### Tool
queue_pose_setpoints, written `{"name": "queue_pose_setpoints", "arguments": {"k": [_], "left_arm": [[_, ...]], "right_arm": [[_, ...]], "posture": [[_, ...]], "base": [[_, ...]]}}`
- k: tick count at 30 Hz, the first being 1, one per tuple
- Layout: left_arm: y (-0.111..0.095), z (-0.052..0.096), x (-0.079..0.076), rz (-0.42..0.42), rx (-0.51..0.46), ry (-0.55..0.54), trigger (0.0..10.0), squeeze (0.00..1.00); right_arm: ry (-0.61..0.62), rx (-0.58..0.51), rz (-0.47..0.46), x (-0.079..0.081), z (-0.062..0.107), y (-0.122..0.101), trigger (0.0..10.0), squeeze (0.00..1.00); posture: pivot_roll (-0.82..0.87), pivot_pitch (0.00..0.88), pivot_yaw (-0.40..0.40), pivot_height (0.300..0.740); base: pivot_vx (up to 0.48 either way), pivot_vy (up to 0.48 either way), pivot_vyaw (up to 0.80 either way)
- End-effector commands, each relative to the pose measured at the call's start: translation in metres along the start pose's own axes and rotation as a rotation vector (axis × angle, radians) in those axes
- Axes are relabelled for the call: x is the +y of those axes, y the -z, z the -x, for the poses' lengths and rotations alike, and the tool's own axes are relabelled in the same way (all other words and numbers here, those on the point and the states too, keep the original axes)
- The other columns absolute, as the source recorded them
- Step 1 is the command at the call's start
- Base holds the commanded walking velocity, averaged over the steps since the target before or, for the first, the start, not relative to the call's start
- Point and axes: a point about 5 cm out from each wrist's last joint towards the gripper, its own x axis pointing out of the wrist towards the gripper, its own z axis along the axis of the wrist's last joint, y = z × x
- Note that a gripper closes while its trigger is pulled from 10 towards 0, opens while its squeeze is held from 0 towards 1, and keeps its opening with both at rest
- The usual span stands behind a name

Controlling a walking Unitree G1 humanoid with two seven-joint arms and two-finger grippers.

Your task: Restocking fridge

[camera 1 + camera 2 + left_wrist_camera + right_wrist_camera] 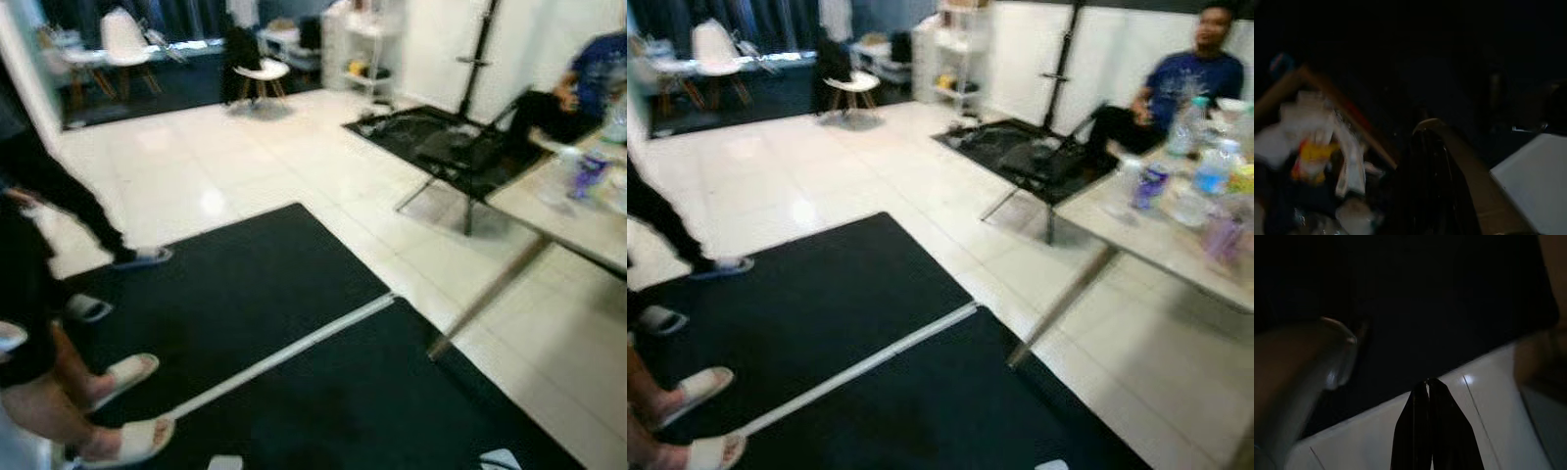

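Walking toward drinks table [1136,240] | right gripper [1428,384] pinched together, empty | left gripper's state, can't tell | arms hanging since nothing's picked up yet

Right tool [1427,384] hanging idle, black fingers pressed together tip to tip. Left tool [1425,147] in deep shade, finger spacing unreadable.

Open studio-like room, more workspace than home. Pale tiled floor [235,157] with black mats [294,372]. White chairs [125,39] and white shelving [955,49] along far wall. Tabletop [1136,235] crowded with bottles [1215,171]; seated person [1181,83] beside it; a stand's pole [1063,64] behind.
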Motion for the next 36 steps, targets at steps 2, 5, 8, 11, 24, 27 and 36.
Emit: {"name": "queue_pose_setpoints", "arguments": {"k": [2,5,8,11,24,27,36], "left_arm": [[0.0008,-0.0001,-0.0012,0.000,-0.003,0.000,10.0,0.00],[0.0012,0.0001,-0.0008,0.000,-0.001,-0.001,10.0,0.00],[0.0014,0.0002,-0.0002,-0.001,0.000,-0.002,10.0,0.00],[0.0012,0.0003,0.0002,-0.001,-0.001,-0.003,10.0,0.00],[-0.0010,0.0000,0.0003,-0.004,-0.006,-0.001,10.0,0.00],[-0.0010,-0.0002,-0.0008,-0.004,-0.005,0.001,10.0,0.00],[0.0007,-0.0003,-0.0024,-0.001,-0.002,0.005,10.0,0.00]], "right_arm": [[-0.002,-0.005,-0.003,0.0002,-0.0007,-0.0039,10.0,0.00],[-0.003,-0.002,0.000,0.0007,-0.0007,-0.0035,10.0,0.00],[-0.005,0.000,0.002,0.0011,-0.0008,-0.0033,10.0,0.00],[-0.006,0.001,0.004,0.0010,-0.0008,-0.0034,10.0,0.00],[0.004,-0.003,0.006,0.0007,-0.0012,-0.0062,10.0,0.00],[0.003,-0.002,0.008,0.0008,-0.0013,-0.0063,10.0,0.00],[0.004,0.010,0.006,0.0015,-0.0011,-0.0034,10.0,0.00]], "posture": [[-0.10,0.000,0.012,0.740],[-0.10,0.000,0.012,0.740],[-0.10,0.000,0.012,0.740],[-0.09,0.000,0.010,0.740],[-0.10,0.000,0.014,0.740],[-0.10,0.000,0.013,0.740],[-0.10,0.000,0.013,0.740]], "base": [[0.313,0.000,-0.80],[0.314,0.000,-0.80],[0.311,0.000,-0.80],[0.315,0.000,-0.80],[0.303,0.000,-0.37],[0.301,0.000,0.00],[0.303,0.000,-0.62]]}}
